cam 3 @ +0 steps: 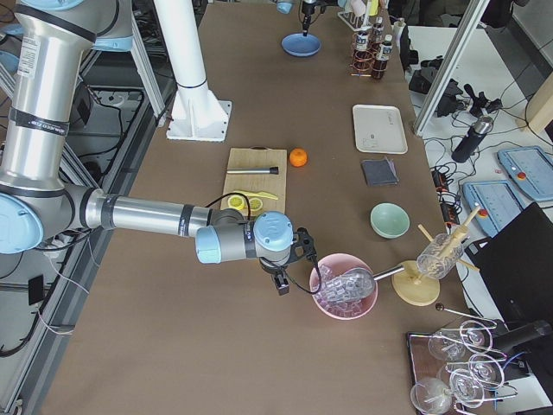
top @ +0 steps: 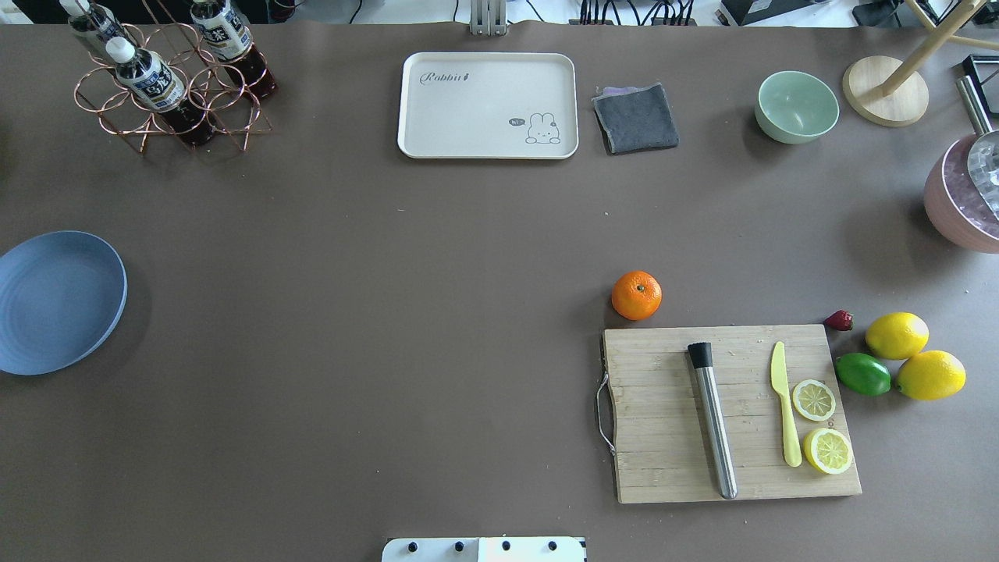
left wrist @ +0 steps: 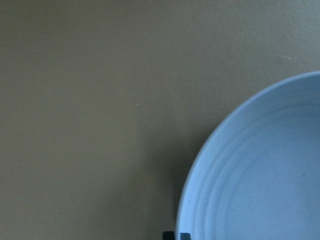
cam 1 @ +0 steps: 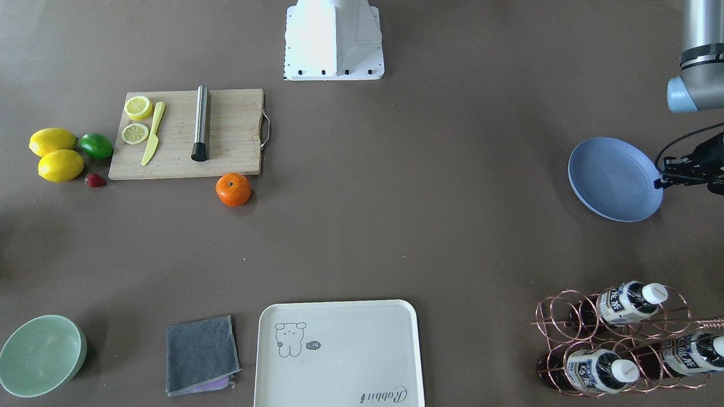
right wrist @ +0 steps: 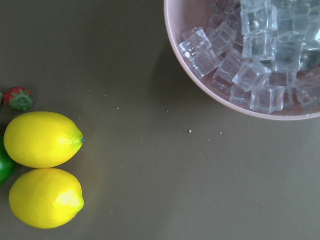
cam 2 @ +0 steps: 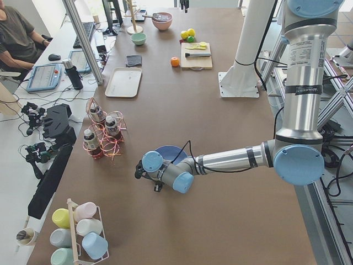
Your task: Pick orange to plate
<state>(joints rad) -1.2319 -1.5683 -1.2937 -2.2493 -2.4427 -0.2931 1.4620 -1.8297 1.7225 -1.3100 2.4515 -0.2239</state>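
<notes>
The orange (cam 1: 233,189) sits on the brown desk (cam 1: 396,226), left of centre in the front-facing view, just beside the lower right corner of the wooden cutting board (cam 1: 232,130). On that board lie a steel muddler (cam 1: 201,121), a yellow knife (cam 1: 153,133) and two lemon slices (cam 1: 137,120). At the far left of that frame are two whole lemons (cam 1: 56,154), a lime (cam 1: 97,145) and a small strawberry (cam 1: 95,180).

The plate (cam 1: 615,178) lies at the right edge of that same frame, well apart from the orange, with about half the width of the frame between them. In the overhead view it is the other way round: plate at the left edge, orange right of centre.

The left pincer (cam 1: 670,176) grips the plate's right rim. It is mostly a dark tangle of cable and housing from here, but it is clenched. The right pincer (cam 3: 279,282) shows only in the side view, low in the middle of the frame, over the desk between the lemons and the pink bowl (top: 948,203) of ice cubes, and its jaws are wide open.
</notes>
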